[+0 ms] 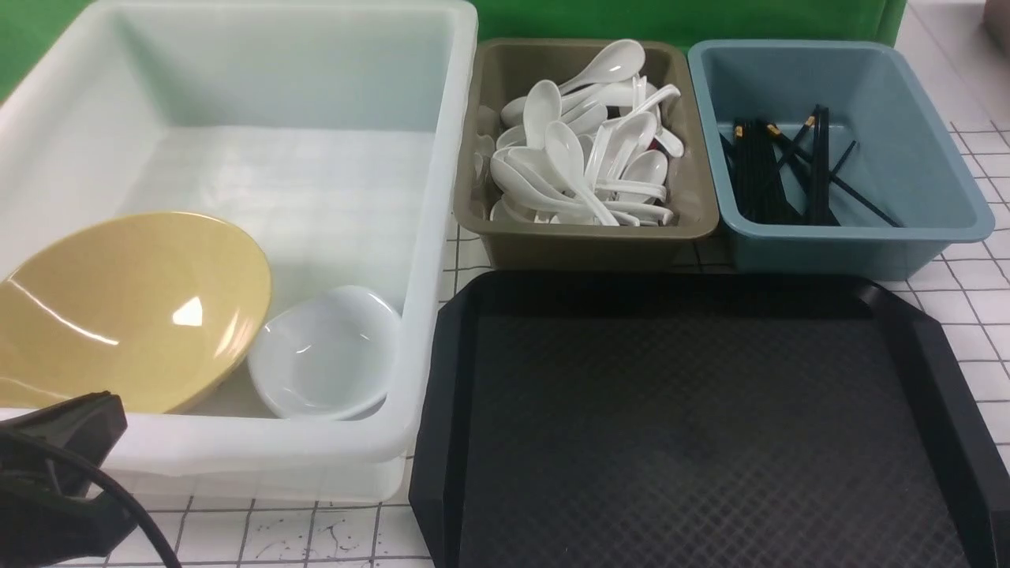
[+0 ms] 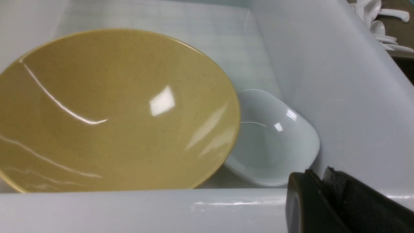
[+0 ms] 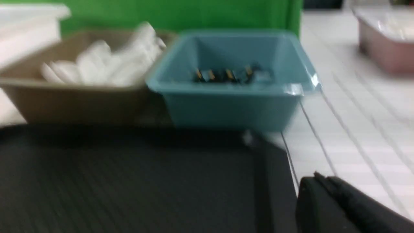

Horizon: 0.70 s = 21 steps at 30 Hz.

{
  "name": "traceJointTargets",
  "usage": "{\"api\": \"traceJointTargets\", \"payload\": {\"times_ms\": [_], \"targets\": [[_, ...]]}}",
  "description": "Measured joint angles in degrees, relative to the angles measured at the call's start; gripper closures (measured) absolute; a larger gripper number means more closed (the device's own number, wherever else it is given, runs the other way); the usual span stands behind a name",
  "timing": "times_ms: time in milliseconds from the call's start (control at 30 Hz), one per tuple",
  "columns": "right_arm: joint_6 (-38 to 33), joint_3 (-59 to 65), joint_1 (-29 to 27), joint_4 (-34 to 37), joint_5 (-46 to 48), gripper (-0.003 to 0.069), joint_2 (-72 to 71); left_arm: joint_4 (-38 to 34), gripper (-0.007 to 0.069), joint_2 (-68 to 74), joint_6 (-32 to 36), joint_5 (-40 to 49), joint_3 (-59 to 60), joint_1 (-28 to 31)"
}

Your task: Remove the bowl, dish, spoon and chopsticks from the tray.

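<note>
On the desk (image 1: 978, 315), in the front view, the tray (image 1: 694, 426) lies bare, with nothing on its textured surface. Behind the tray and to its left stands a big white tub (image 1: 237, 158); inside it the bowl (image 1: 130, 312) leans tilted, and the dish (image 1: 327, 353) lies just beside the bowl, on the side nearer the tray. Directly behind the tray, the olive bin (image 1: 588, 150) holds a heap of white spoons (image 1: 584, 158); which one is the spoon of the task I cannot tell. Behind the tray's far right corner, the blue bin (image 1: 836, 150) holds black chopsticks (image 1: 781, 170). The left hand (image 1: 55, 442) shows only as a dark shape in front of the tub. In the left wrist view, the left hand (image 2: 318, 181) has its fingers pressed together on nothing, close to the tub's near wall, with the bowl (image 2: 113, 110) and the dish (image 2: 271, 139) touching inside. In the right wrist view, which is blurred, the right hand (image 3: 318, 184) seems pressed together and empty, over the tray's (image 3: 129, 181) right edge. I judge that the clearing is finished; nothing seems left to move.
</note>
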Motion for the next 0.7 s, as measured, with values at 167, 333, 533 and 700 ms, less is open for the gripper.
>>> {"api": "traceJointTargets", "payload": {"times_ms": [167, 333, 533, 700], "targets": [[-0.2, -0.1, -0.8, 1.2, 1.9, 0.061, -0.1, 0.0, 0.0589, 0.0, 0.0, 0.0, 0.0, 0.0], [-0.2, -0.1, -0.8, 1.2, 2.1, 0.0606, -0.1, 0.0, 0.0589, 0.0, 0.1, 0.0, 0.0, 0.0], [-0.2, -0.1, -0.9, 1.3, 2.1, 0.0601, -0.1, 0.0, 0.0589, 0.0, 0.1, 0.0, 0.0, 0.0], [-0.2, -0.1, -1.1, 1.3, 2.2, 0.0598, -0.1, -0.2, 0.0589, -2.9, 0.1, -1.4, 2.5, -0.6]]}}
